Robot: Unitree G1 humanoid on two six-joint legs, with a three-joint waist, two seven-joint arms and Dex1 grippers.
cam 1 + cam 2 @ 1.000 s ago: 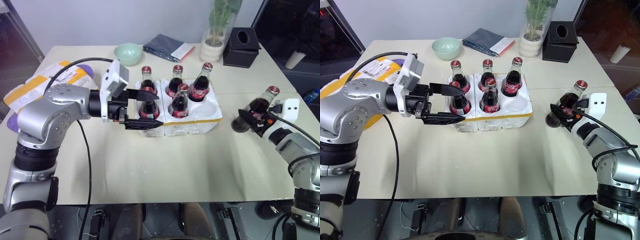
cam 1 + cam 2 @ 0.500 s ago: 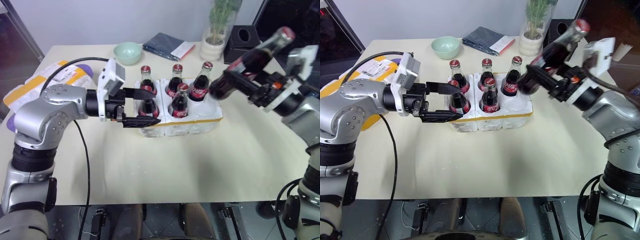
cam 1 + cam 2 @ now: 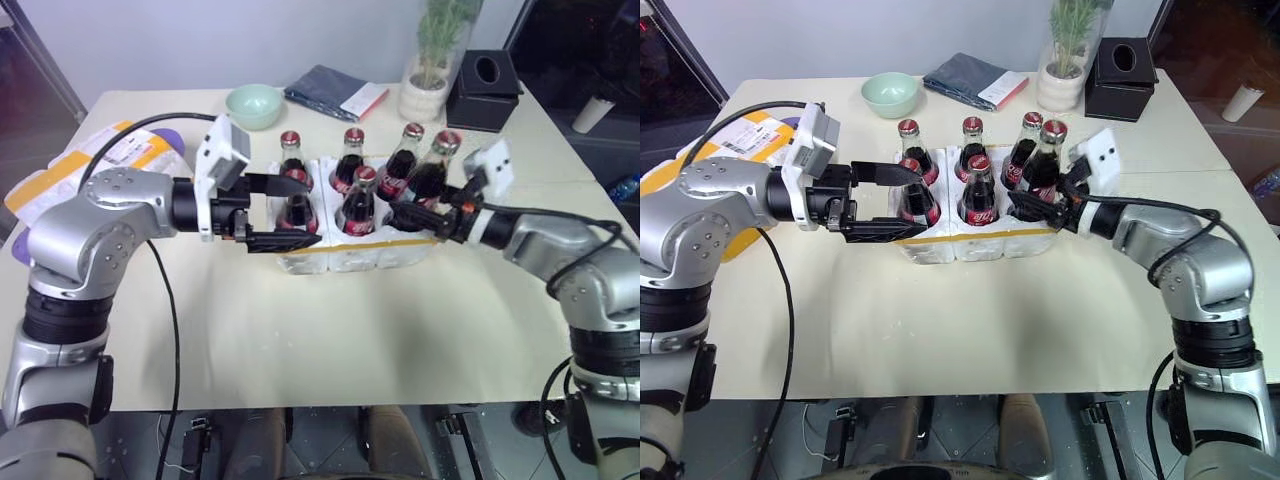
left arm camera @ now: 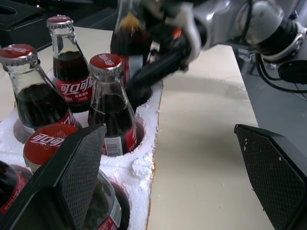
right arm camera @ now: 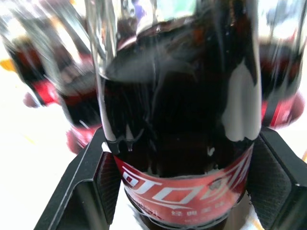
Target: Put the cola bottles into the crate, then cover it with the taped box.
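At the far left edge of the table lies the large white foam box wrapped in broad yellow tape bands (image 3: 85, 165), flat and untouched, well apart from the rest. It should be light and bulky but easily dented, so it wants a hold from both sides, not a pinch at one corner.

Next comes the left gripper (image 3: 285, 212), its black fingers spread wide around the front-left bottle, clamping nothing.

In the middle sits the low white foam tray with round wells and a yellow tape strip (image 3: 395, 243). Five small glass bottles of dark cola with red caps and red labels (image 3: 358, 203) stand in its wells.

At the tray's right end the right gripper (image 3: 1038, 208) is closed on the lower body of the sixth bottle (image 3: 1045, 163), held nearly upright over the last free well at front right (whether its base already sits inside I cannot tell). Glass and full, these bottles are heavy for their size, smooth and breakable; the labelled belly is the surest place to hold.

A second ago this bottle was tilted low over the table well right of the tray, and half a second ago it swung high above the tray's right end. The left gripper has kept its place.
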